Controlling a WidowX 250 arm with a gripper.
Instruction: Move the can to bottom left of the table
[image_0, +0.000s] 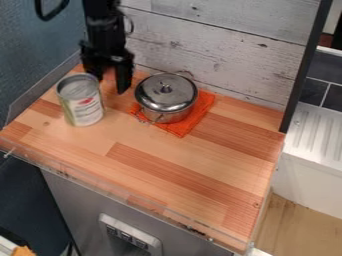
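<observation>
Biggest first: pale & reddish wood-strip worktop (174, 165), rect., w/ whitewashed plank panel (214, 45) along its far side. Black robot arm (103, 22) comes down from top edge, upper L of view. Orange-red flat cloth (182, 131) lies nr the panel, approx mid-width, w/ shiny lidded metal pot (163, 100) on it. Silver-topped cyl. can w/ pale label (81, 100) stands upright on bare wood, upper-L part of worktop, L of pot & well apart from it. Black two-finger tool (111, 85) hangs low just behind can, slightly R; fingers look wide apart, nothing held btwn them. Step in hand, my read: push, i.e. open fingers moving can from behind; can not at the bottom-L spot yet. Next move prob. calls for: keep fingers open behind can, push it along worktop toward nr-L corner, stop short of the edge, back away. Watch-outs: a push could tip can, & R finger needs to stay clear of pot.
</observation>
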